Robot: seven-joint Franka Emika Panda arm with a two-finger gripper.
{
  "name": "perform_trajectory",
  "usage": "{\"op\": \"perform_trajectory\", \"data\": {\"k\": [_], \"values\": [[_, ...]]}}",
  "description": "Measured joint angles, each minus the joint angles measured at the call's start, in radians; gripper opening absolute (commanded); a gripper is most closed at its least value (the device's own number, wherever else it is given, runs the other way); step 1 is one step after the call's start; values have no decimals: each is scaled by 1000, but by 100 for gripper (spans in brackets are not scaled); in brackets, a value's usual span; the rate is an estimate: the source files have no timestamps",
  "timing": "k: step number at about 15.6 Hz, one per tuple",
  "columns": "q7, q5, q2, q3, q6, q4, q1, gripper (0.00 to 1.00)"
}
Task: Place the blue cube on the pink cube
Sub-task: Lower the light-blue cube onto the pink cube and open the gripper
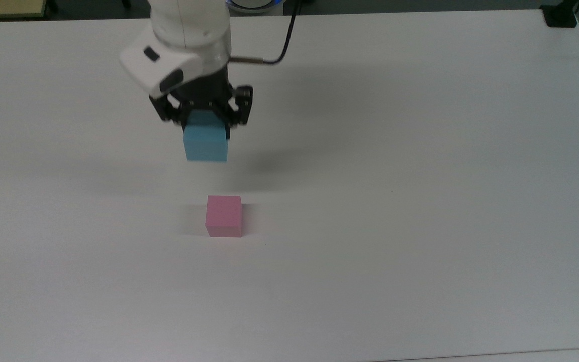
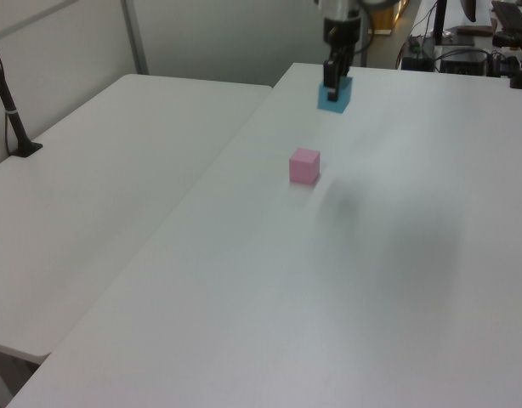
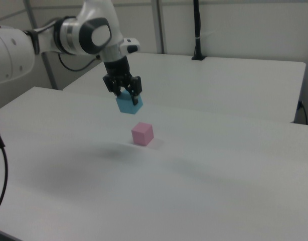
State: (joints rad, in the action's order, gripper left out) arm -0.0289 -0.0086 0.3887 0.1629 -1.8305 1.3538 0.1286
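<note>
The pincer pinches the blue cube by its upper part, the black fingers pressed against opposite faces, and holds it in the air above the bench. The cube is a matte sky-blue block with plain flat faces and sharp edges, foam-like in look; its lower half hangs free below the fingertips. In the right view the blue cube sits slightly tilted in the pincer, clear of the surface, with a soft grey shadow on the bench below and to the right view's left. The pink cube rests flat on the bench, a pastel matte block of much the same size, plain on every face. In the top view the blue cube is above it in the frame and a little to the top view's left, the two apart. In the left view the blue cube hangs beyond the pink cube. The bench top is smooth, white and dull. The arm's wrist is glossy white with rounded housings, and a thin black cable runs from it.
</note>
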Motion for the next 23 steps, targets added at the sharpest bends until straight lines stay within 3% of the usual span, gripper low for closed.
{"op": "perform_trajectory", "data": {"k": [7, 17, 18, 21, 23], "values": [[17, 0, 155, -5, -155, -4, 3, 21], [84, 0, 197, -8, -223, -5, 7, 33], [95, 0, 204, -8, -228, -5, 7, 42], [105, 0, 205, -13, -229, -10, 7, 100], [119, 0, 206, -16, -229, -10, 7, 100]]}}
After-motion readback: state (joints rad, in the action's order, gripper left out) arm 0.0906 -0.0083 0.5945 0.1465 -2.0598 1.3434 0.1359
